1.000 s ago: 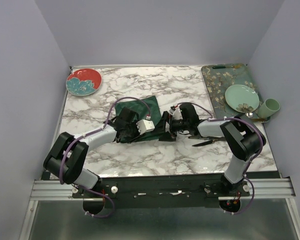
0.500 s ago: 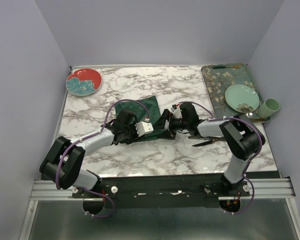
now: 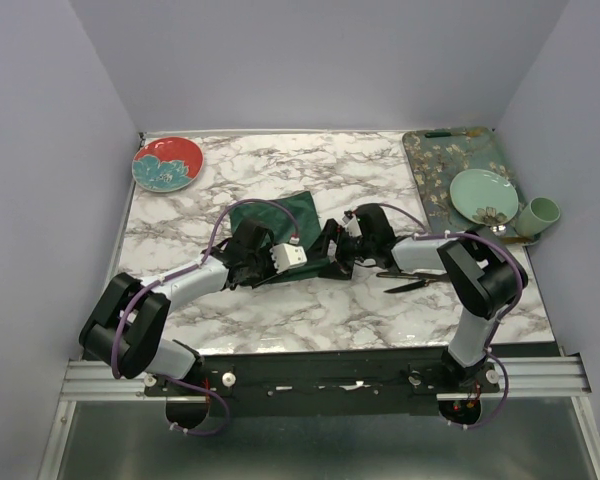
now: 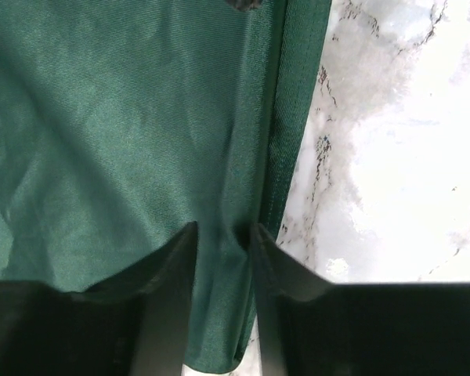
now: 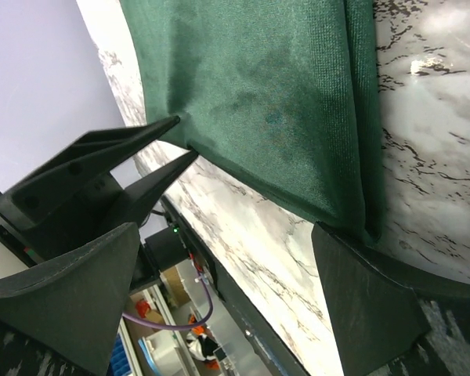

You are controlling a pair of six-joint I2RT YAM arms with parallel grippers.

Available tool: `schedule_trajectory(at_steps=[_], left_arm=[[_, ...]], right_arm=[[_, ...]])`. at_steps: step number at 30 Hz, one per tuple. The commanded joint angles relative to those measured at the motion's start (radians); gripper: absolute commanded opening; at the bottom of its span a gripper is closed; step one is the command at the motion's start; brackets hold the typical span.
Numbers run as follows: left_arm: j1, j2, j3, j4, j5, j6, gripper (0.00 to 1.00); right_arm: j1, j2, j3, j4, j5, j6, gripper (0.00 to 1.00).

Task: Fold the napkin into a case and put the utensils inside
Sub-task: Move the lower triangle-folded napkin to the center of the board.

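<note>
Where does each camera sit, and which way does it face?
Top external: above and behind the robot, looking down on the table; left arm and right arm show.
Left wrist: on the left arm, looking down at the napkin; left gripper partly open over it.
Right wrist: low, looking across the napkin toward the table's edge; open right gripper frames it.
Shared: both wrist views show the napkin and the left gripper.

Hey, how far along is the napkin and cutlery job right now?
Done: the napkin is already folded over, but not yet a narrow case. In hand: the left pincer is partly open at its edge; the right pincer stands open beside it. Remaining: finishing folds, then loading the utensils, lying on the table.
</note>
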State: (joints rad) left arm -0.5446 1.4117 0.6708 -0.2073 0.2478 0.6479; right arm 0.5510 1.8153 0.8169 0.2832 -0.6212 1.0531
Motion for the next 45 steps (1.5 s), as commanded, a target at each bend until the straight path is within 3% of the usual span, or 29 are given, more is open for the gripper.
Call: schedule_trajectory(at_steps=[1,8,14,17,18,23,27,31,34,37,40,45], left_arm=[[0.002,-0.011,-0.008,-0.009,-0.022,0.033,0.36],[0.003,-0.043,-0.030,-0.041,-0.039,0.067,0.21],[0.003,-0.082,-0.059,-0.072,-0.038,0.081,0.20],[0.005,-0.083,-0.065,-0.064,-0.042,0.076,0.25],[0.005,-0.083,-0.062,-0.063,-0.047,0.070,0.32],[0.009,-0.071,0.010,-0.086,-0.036,-0.019,0.45],[0.053,-0.140,0.062,-0.119,0.079,-0.097,0.52],[0.126,-0.183,0.116,-0.147,0.101,-0.191,0.55],[0.204,-0.111,0.193,-0.184,0.096,-0.235,0.57],[0.242,0.028,0.304,-0.234,0.103,-0.242,0.59],[0.250,0.181,0.443,-0.323,0.151,-0.200,0.59],[0.235,0.338,0.608,-0.376,0.188,-0.114,0.59]], right_arm=[[0.007,0.032,0.010,-0.096,0.095,-0.036,1.00],[0.007,0.027,0.010,-0.113,0.109,-0.045,1.00],[0.007,0.029,0.011,-0.116,0.110,-0.045,1.00],[0.007,0.030,0.016,-0.115,0.101,-0.050,1.00],[0.007,0.029,0.019,-0.111,0.089,-0.054,1.00],[0.009,-0.036,0.041,-0.090,0.012,-0.091,1.00],[0.004,-0.134,0.091,-0.208,-0.063,-0.200,1.00],[-0.026,-0.197,0.162,-0.344,-0.123,-0.379,1.00],[-0.051,-0.183,0.225,-0.440,-0.158,-0.494,1.00],[-0.065,-0.148,0.277,-0.455,-0.088,-0.570,0.98],[-0.083,-0.093,0.339,-0.454,-0.011,-0.607,0.93],[-0.158,-0.027,0.398,-0.457,-0.020,-0.601,0.89]])
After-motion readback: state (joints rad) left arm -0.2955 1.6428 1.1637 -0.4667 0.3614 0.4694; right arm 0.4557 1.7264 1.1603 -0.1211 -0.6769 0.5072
